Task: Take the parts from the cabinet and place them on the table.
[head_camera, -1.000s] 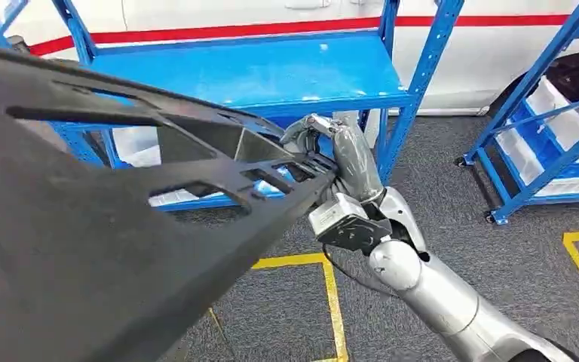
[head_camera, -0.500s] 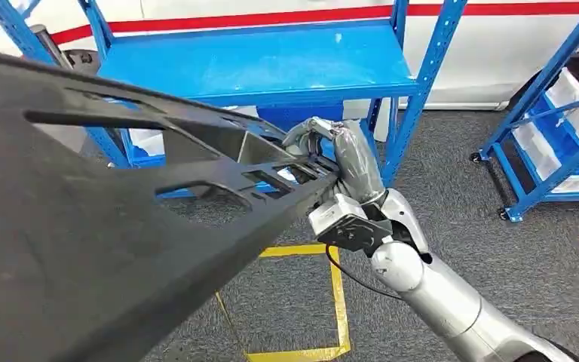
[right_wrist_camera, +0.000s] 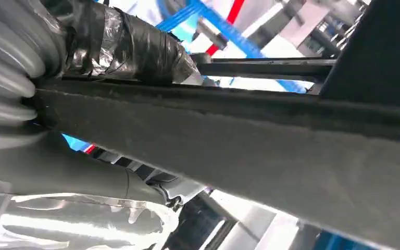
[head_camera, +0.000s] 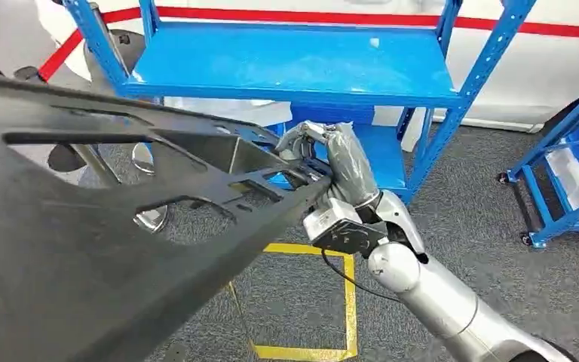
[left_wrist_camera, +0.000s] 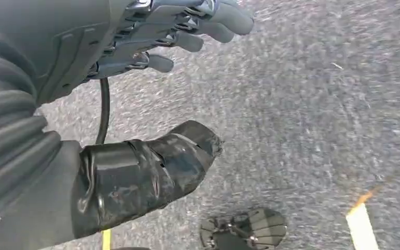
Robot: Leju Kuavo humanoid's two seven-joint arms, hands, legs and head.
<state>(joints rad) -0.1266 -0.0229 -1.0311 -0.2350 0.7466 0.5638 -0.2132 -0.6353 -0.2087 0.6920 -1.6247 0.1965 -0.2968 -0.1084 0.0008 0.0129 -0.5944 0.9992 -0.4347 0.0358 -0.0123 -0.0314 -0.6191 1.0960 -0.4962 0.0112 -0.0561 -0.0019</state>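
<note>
One big black panel fills the near left, flat, matte, cut through with long slots and ribbed openings. Right hand clamps its far edge, fingers curled over the rim. Left hand hangs over grey carpet, fingers apart, holding nothing. Beyond, two blue racks.

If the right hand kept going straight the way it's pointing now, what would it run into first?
Probably the blue shelf rack: the right hand, gripping the black panel, points up and forward toward its upper shelf. Depth is unclear.
</note>
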